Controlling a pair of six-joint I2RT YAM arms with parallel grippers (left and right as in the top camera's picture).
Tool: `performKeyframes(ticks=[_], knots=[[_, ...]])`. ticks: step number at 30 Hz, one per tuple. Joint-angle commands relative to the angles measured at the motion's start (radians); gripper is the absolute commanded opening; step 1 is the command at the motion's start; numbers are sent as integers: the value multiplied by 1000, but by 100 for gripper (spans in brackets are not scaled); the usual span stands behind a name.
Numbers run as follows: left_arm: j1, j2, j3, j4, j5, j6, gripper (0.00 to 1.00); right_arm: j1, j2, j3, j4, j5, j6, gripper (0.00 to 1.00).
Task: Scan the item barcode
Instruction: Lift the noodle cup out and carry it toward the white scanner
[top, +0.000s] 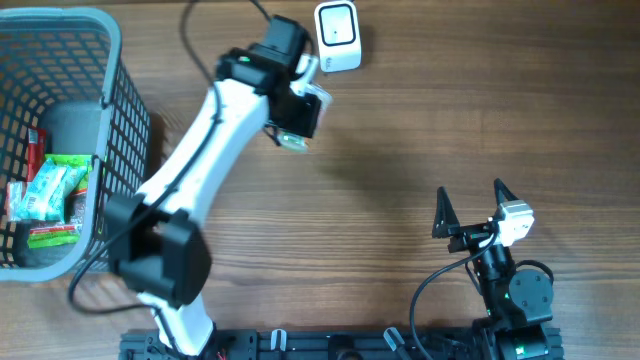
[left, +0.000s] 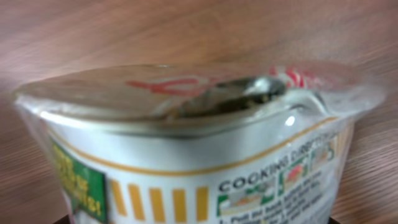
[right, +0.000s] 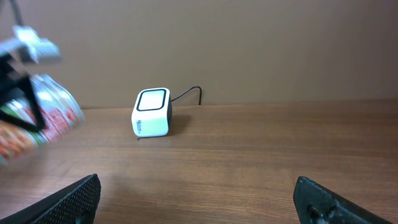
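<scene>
The grey plastic mesh basket (top: 110, 60) at far left holds green, white and red snack packets (top: 45, 190). The left pincer (top: 300, 105) is clamped around a white-and-yellow foil-lidded noodle cup (left: 199, 143), held clear of the brown wooden surface (top: 450, 100) just beside the white cube-shaped scanner (top: 338, 35). Well apart at far right, the right pincer (top: 470, 190) gapes wide, holding nothing.

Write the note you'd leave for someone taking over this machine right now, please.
Left gripper: closed on the noodle cup, held off the table just short of the white scanner.
Right gripper: open, empty, near its base.
Basket, far left, holds other packets.
Done: cup picked up and at the scanner.
Left: turn its barcode to the scanner. Nothing here shows whether a scan has registered.
</scene>
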Motion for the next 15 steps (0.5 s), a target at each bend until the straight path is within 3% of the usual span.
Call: performKeyframes(ticks=[1,9,12,15], knots=[[-70,92,8,38,42,-28,60,-5,-5,-1,5,16,-4,100],[-212,166,8,142,80,-105,61,-5,-5,-1,5,16,-4,100],[-266,171,8,157,124,-116,69,-5,-5,-1,5,16,-4,100],[-313,183,8,163,124,-200,68,-5,-5,-1,5,16,-4,98]])
